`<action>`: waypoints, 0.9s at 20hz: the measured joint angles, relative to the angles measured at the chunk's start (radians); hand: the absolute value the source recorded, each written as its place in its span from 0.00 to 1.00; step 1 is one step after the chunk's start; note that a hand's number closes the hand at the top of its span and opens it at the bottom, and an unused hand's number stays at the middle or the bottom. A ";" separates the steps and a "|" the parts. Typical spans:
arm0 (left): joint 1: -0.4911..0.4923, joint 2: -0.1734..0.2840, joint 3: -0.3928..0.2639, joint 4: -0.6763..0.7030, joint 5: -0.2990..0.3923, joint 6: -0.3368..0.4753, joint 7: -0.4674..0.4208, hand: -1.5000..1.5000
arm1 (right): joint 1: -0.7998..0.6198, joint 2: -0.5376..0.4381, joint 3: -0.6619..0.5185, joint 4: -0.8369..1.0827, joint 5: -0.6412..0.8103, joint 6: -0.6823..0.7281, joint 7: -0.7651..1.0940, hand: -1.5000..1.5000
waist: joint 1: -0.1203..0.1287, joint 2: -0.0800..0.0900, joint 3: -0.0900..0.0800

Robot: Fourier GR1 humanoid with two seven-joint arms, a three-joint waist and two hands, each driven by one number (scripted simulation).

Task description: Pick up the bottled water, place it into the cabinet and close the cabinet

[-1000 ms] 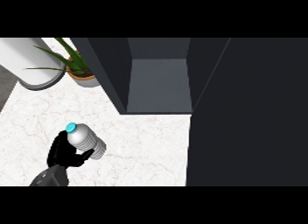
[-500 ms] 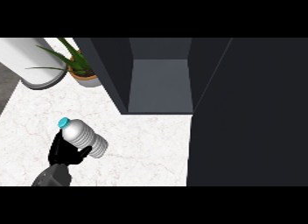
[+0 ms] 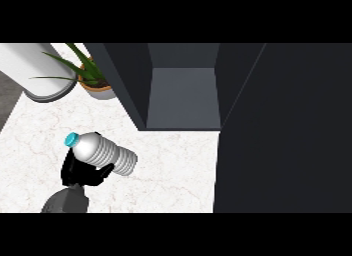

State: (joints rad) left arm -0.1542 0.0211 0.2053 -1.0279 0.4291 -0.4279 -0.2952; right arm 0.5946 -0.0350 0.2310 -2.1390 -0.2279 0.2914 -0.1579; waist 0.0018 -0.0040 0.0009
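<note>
Holding the bottled water at about 8 o'clock in the head view, the left hand has its fingers curled round the bottle from underneath. Bottle's tilted, long axis running from the blue cap at 10 o'clock down to the base at 4 o'clock, hanging above the marble worktop. It's ribbed, silvery-clear plastic. The open cabinet sits off toward 1 o'clock from the hand, so that's the way it needs to go, I reckon. Right hand isn't visible.
</note>
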 measured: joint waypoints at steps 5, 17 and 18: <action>0.020 -0.015 -0.138 -0.176 0.028 0.154 0.049 1.00 | -0.015 0.000 -0.001 0.006 -0.012 -0.008 0.005 0.00 | -0.002 0.001 0.000; -0.166 -0.021 -0.368 -0.313 0.017 0.549 0.156 1.00 | 0.013 -0.016 0.024 -0.021 -0.018 -0.009 0.002 0.00 | -0.012 0.003 0.000; -0.189 -0.021 -0.388 -0.301 0.015 0.580 0.154 1.00 | 0.005 -0.019 0.017 -0.013 -0.023 -0.008 0.000 0.00 | -0.012 0.003 -0.001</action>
State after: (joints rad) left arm -0.3427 0.0004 -0.1824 -1.3285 0.4440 0.1524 -0.1416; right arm 0.6000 -0.0539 0.2476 -2.1518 -0.2506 0.2836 -0.1576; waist -0.0102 -0.0009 0.0001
